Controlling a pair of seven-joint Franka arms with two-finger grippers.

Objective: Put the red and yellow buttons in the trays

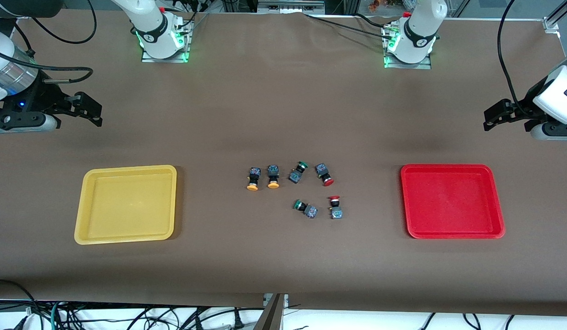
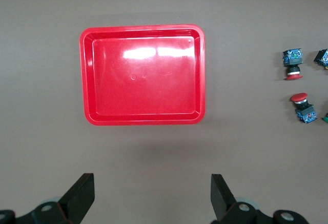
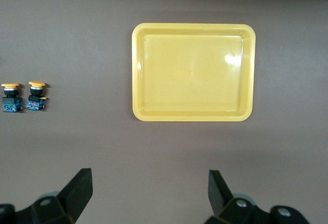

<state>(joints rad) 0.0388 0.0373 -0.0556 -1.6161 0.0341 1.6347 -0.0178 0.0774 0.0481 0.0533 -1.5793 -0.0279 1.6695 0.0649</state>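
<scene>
Two yellow buttons (image 1: pixel 253 179) (image 1: pixel 273 177) lie side by side mid-table, also seen as yellow buttons (image 3: pixel 11 97) in the right wrist view. Two red buttons (image 1: pixel 324 174) (image 1: pixel 335 207) lie toward the left arm's end of the cluster. The yellow tray (image 1: pixel 127 206) at the right arm's end and the red tray (image 1: pixel 452 201) at the left arm's end hold nothing. My right gripper (image 1: pixel 96 113) (image 3: pixel 149 175) hangs open over bare cloth at its end. My left gripper (image 1: pixel 488 118) (image 2: pixel 152 183) hangs open over cloth at its end. Neither holds anything.
Two green-capped buttons (image 1: pixel 298 172) (image 1: pixel 306 208) lie among the red and yellow ones. Brown cloth covers the table (image 1: pixel 283 114). The arm bases (image 1: pixel 162 39) (image 1: pixel 409 43) stand along the edge farthest from the front camera. Cables hang below the nearest edge.
</scene>
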